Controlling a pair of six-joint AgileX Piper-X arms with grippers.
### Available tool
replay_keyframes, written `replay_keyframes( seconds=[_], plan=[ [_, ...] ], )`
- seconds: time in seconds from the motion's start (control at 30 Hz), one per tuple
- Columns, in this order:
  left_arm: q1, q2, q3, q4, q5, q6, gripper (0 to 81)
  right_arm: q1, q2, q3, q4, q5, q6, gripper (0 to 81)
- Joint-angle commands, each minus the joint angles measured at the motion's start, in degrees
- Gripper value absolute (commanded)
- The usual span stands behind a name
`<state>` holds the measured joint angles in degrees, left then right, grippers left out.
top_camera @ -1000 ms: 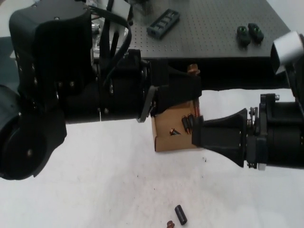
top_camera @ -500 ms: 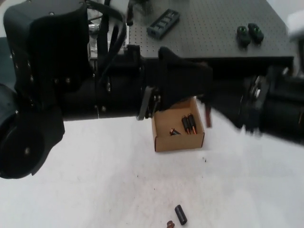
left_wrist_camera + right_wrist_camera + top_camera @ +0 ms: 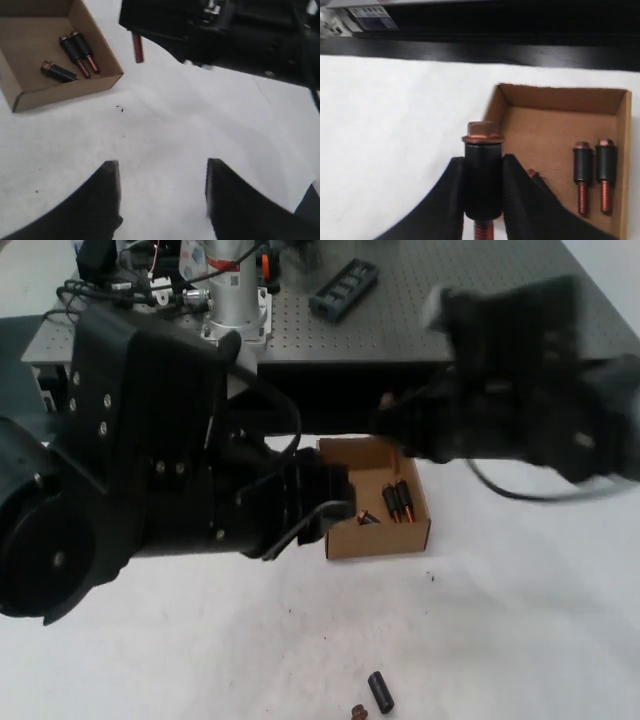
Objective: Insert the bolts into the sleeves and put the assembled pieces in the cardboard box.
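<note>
My left gripper [image 3: 161,170] hung spread and empty above the white cloth [image 3: 165,125]. Ahead of it sat the cardboard box [image 3: 375,540], with three assembled pieces [image 3: 75,50] lying inside. My right gripper [image 3: 483,165] was clamped on a fourth piece [image 3: 483,147], the bolt seated in its sleeve, threaded end hanging down just beside the box's corner. I judged this to be the delivery step. Next I needed to carry it over the opening and release. A loose sleeve [image 3: 380,692] waited on the cloth.
</note>
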<state>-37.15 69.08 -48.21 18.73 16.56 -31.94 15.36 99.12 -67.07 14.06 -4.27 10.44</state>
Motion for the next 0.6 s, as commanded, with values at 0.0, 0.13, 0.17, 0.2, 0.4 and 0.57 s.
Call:
replay_keyframes(
  seconds=[0.0, 0.13, 0.17, 0.2, 0.4, 0.57],
  plan=[
    [-0.2, -0.3, -0.2, -0.4, -0.9, 0.0, 33.8, 0.1, 1.9, -3.0, 1.9, 2.0, -0.7, 2.4],
    [-0.2, -1.4, -0.2, 1.4, -0.9, -0.6, 31.3, 0.1, 10.9, -11.0, 8.9, 4.3, -1.1, 2.0],
    [-0.2, -2.0, -0.2, 1.8, -1.0, -0.5, 30.4, 0.1, 12.8, -12.5, 10.2, 4.7, -1.1, 0.6],
    [-0.2, -2.7, -0.2, 2.1, -1.0, -0.2, 29.6, 0.1, 14.4, -13.7, 11.6, 5.0, -1.1, 1.8],
    [-0.2, -6.8, -0.2, 5.0, -2.6, 1.2, 28.1, 0.1, 19.2, -15.3, 17.0, 6.8, 0.4, 22.5],
    [-0.2, -8.6, -0.2, 5.4, -3.4, 1.2, 28.1, 0.0, 16.1, -15.3, 16.3, 6.8, -0.2, 35.6]
  ],
)
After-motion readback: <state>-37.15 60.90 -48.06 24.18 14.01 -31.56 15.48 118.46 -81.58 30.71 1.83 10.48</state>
